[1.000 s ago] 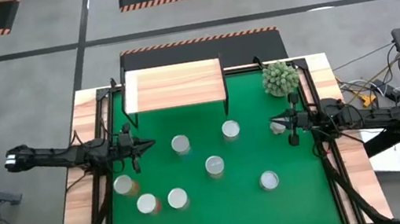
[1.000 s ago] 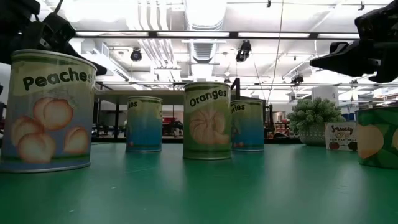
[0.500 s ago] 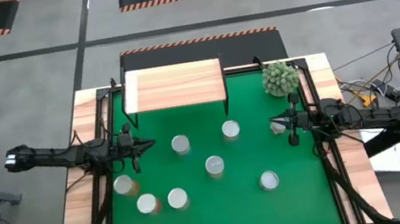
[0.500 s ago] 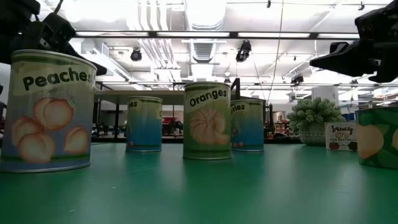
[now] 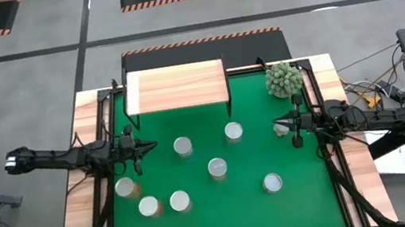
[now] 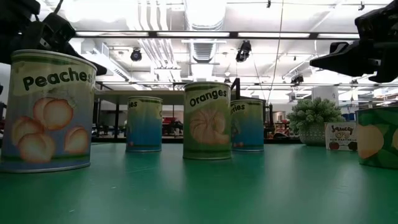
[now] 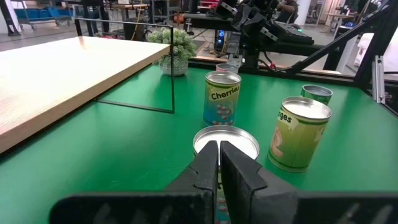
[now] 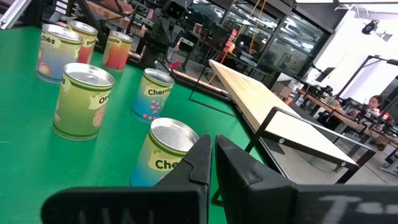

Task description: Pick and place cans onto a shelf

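Seven cans with silvery tops stand upright on the green mat [image 5: 264, 96]: two toward the far middle [image 5: 182, 146] [image 5: 233, 131], one in the centre [image 5: 217, 168], one toward the near right [image 5: 272, 183], three at the near left [image 5: 150, 207]. The light-wood shelf [image 5: 176, 87] on black legs stands at the far edge with nothing on it. My left gripper [image 5: 149, 145] is shut and empty, above the mat's left side, pointing at the nearest can [image 7: 226, 142]. My right gripper [image 5: 278, 127] is shut and empty above the right side, pointing at a can [image 8: 169, 149].
A fuzzy pale-green ball plant [image 5: 283, 79] stands at the far right corner. A small pale tin [image 6: 341, 135] stands on the mat near my right gripper. Wooden strips [image 5: 82, 220] border the mat. Open mat lies in front of the shelf.
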